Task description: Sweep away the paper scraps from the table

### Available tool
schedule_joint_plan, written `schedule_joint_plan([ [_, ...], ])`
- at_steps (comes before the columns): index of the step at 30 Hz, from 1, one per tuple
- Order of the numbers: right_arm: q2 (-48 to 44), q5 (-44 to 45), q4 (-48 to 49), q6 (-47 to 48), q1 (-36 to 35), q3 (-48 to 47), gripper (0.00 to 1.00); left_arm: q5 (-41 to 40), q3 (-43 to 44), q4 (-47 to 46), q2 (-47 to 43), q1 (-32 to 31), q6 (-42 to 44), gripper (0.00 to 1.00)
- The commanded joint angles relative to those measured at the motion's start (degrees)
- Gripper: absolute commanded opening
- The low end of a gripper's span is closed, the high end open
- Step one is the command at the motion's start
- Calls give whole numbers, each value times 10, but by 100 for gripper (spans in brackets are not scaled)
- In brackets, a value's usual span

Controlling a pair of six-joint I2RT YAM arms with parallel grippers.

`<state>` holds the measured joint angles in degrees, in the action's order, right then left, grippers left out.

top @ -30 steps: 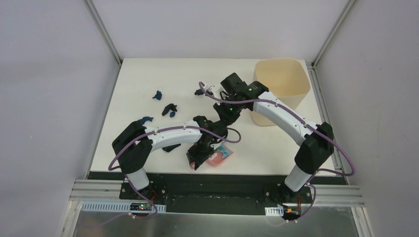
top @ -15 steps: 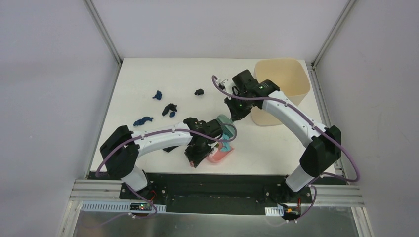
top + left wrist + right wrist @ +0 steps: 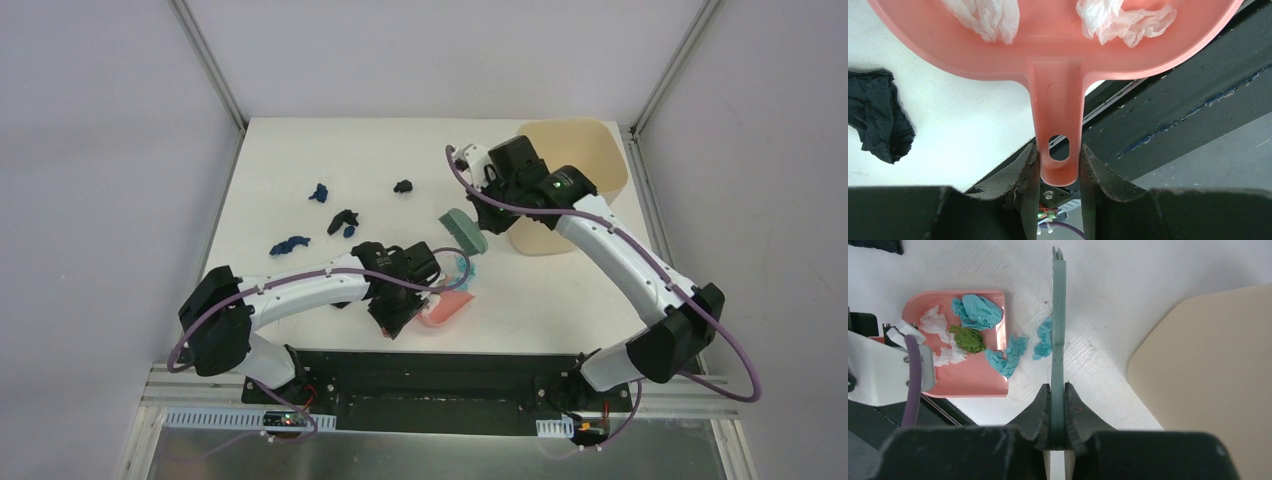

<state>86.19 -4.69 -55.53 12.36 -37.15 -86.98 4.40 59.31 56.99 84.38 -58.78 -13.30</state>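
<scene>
Top view first: over the last second my right arm swings the teal brush (image 3: 462,230) up and back from the lip of the pink dustpan (image 3: 447,306), toward the beige bin (image 3: 570,165). That stroke looks finished, and the brush now seems to hang above the worktop (image 3: 300,150) rather than on it. The left arm's shoulder slides out to the left meanwhile, but the pan barely shifts from its spot at the near edge. Most of the paper scraps (image 3: 343,222) don't budge: dark blue and black wads sit scattered well out on the left half, so I reckon I'm only partway and need another reach for those. Left wrist view: the left fingers (image 3: 1025,175) are pinched narrow on the dustpan handle, one each side. Two white crumpled bits lie in the pan, and a black wad (image 3: 878,120) sits on the worktop off to one side. Right wrist view: the right fingers (image 3: 1040,410) are clamped tight on the brush, seen edge-on. The pan holds a teal wad, an olive one and some white bits, but two teal scraps (image 3: 1008,357) stop just outside the lip, one right beside the brush. So that sweep falls short, and my guess is those two need another push before the pan lifts.
</scene>
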Motion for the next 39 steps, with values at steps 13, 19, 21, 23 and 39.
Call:
schedule_joint_plan([
  [13, -144, -84, 20, -30, 107, -12, 0, -58, 16, -82, -62, -7, -18, 0],
  [19, -160, -66, 13, -19, 111, 47, 0, -57, 104, 97, -2, -19, -2, 0],
  [21, -163, -50, 12, -12, 111, 62, 0, -46, 105, 132, -3, -20, -1, 0],
  [23, -159, -39, 0, -5, 111, 69, 0, -45, 107, 165, -2, -19, -2, 0],
  [39, -75, 1, 1, -41, 76, 107, 0, 9, 100, 191, 62, -22, 19, 0],
])
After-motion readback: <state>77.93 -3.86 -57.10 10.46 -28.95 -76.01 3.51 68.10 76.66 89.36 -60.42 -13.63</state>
